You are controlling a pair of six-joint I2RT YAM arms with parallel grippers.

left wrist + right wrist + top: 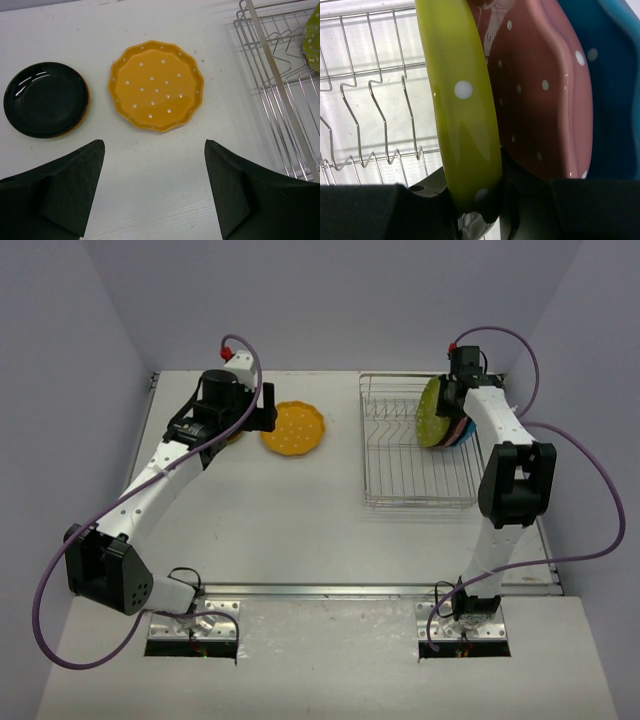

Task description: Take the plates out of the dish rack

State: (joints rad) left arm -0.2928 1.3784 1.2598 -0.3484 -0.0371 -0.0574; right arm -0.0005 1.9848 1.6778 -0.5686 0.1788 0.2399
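The silver wire dish rack stands at the right of the table. A lime green plate, a pink plate and a teal blue plate stand upright in it. My right gripper is shut on the rim of the lime green plate, near the rack's back end. A yellow-orange dotted plate lies flat on the table. In the left wrist view it lies beside a black plate stacked on an orange one. My left gripper is open and empty, just in front of them.
The rack's empty upright slots lie left of the green plate. The rack's near corner shows at the right of the left wrist view. The table's back edge meets the wall behind the plates.
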